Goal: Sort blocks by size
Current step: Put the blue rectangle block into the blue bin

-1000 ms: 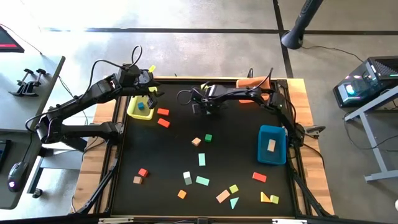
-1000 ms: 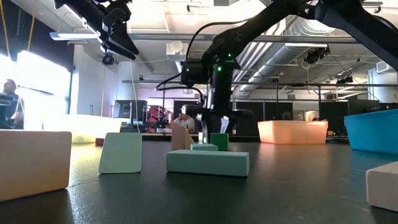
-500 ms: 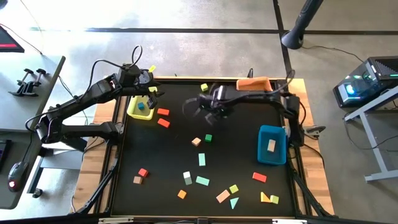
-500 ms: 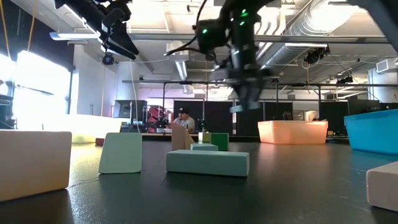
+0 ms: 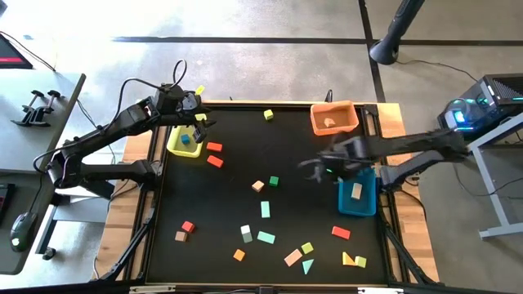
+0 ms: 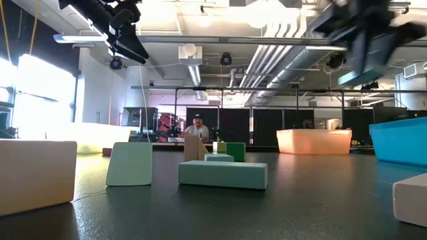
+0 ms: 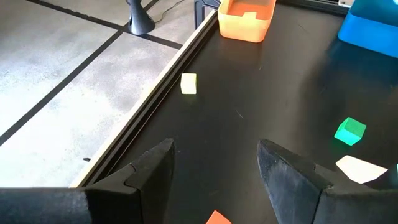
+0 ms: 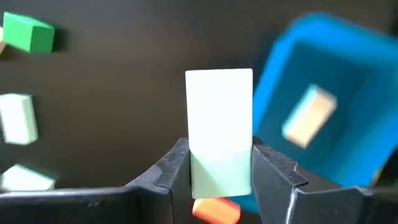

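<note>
Mint block (image 8: 219,130) pinched in your right gripper (image 8: 219,180), in the air just beside the blue bin (image 5: 357,191).
Grip is only on its lower end; release early and it drops on the mat short of the bin or clips the rim. Left gripper (image 7: 214,165) is spread, empty, waiting over the yellow bin (image 5: 183,143).

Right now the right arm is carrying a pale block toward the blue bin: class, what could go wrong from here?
1. The right hand pinches only the lower end of the mint block, so the block might tip or slip out mid-swing.
2. A release short of the blue bin could drop it on the mat.
3. The tan block already in the bin could make it land askew.
</note>
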`<state>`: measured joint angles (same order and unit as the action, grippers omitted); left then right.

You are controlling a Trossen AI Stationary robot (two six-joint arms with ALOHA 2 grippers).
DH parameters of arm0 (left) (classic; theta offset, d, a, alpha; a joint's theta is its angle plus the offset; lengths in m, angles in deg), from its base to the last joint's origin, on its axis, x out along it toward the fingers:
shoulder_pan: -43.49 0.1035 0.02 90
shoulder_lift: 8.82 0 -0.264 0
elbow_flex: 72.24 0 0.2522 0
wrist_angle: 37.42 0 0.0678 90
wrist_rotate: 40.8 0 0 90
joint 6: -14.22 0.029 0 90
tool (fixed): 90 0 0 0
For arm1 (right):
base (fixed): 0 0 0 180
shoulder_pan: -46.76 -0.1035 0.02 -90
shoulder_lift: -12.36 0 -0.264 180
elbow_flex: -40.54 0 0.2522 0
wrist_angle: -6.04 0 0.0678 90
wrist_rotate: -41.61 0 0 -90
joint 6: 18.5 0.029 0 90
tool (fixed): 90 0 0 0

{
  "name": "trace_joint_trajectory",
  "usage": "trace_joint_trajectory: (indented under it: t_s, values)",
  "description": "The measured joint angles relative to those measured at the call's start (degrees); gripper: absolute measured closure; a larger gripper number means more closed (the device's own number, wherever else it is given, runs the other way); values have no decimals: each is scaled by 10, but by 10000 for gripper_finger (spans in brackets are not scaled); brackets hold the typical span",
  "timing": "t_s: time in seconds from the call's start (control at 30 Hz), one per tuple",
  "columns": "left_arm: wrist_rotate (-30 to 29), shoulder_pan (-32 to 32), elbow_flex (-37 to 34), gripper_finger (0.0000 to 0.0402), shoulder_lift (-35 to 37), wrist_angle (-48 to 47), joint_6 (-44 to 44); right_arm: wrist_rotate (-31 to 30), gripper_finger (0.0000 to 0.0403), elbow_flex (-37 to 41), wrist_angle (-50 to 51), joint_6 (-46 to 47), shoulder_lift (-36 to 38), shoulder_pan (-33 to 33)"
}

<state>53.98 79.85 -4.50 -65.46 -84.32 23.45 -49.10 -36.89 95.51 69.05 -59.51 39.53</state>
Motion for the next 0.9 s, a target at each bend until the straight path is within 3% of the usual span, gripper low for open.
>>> trace_joint_trajectory:
  t_s: [0.27, 0.5, 0.9]
  values:
    - [0, 0, 0, 188, 0, 0, 0, 71, 276, 96, -39, 174, 79, -92]
    - [0, 0, 0, 188, 0, 0, -1, 89, 276, 156, -112, 212, 78, -112]
    - [0, 0, 0, 188, 0, 0, -1, 121, 276, 199, -149, 231, 78, -112]
